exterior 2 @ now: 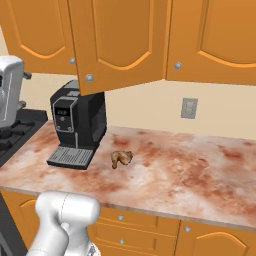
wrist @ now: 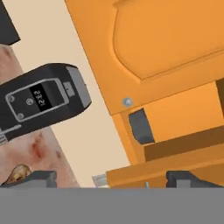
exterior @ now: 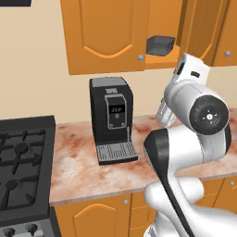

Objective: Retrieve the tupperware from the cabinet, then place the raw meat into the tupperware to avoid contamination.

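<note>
On the far left, in the left base view, we see the black stove (exterior: 23, 162). Next to it the pink stone counter (exterior: 74, 171) starts. The tall black coffee machine (exterior: 112, 118) stands on the counter near the wall. Above it hangs the cabinet (exterior: 106, 32), and its door is open. A bit to the right, the tupperware (exterior: 160, 45) sits on the cabinet's orange shelf, just inside the open part. It is a small dark box. The white arm (exterior: 199, 115) reaches up in front of the shelf, below the tupperware.

In the right base view, the raw meat (exterior 2: 121, 158) lies on the counter, just to the right of the coffee machine's tray. It touches nothing else.

In the hand view, we see the gripper (wrist: 112, 178) with its two dark tips far apart, so it is wide open and holds nothing. The tupperware shows beyond the tips, and we think it is not touched.
</note>
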Tool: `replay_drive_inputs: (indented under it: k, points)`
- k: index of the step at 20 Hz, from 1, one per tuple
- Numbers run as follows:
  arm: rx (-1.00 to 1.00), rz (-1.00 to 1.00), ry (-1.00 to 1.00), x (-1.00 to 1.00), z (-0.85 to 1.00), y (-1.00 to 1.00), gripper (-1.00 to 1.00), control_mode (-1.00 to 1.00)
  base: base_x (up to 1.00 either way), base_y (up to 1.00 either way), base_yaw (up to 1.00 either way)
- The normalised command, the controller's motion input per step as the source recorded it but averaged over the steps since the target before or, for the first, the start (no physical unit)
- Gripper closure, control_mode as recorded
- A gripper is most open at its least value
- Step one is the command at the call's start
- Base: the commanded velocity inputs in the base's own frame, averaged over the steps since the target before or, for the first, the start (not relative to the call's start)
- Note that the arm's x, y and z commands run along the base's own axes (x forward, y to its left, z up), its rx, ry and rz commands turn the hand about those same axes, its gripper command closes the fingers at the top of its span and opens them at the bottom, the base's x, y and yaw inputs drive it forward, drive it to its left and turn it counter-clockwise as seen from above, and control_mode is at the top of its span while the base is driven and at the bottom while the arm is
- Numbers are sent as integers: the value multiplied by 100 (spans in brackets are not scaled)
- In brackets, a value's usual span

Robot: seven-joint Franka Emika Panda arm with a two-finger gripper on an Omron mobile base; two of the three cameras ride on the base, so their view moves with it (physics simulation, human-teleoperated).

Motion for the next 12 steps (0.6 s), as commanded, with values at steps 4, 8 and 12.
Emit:
replay_drive_inputs:
  k: [4,8,12]
  points:
    - [-26,-10,9,5,0,14,-100,-100,0,0,0]
    - [-21,-11,6,8,0,7,-100,-100,0,0,0]
    - [-13,-13,6,19,0,0,-100,-100,0,0,0]
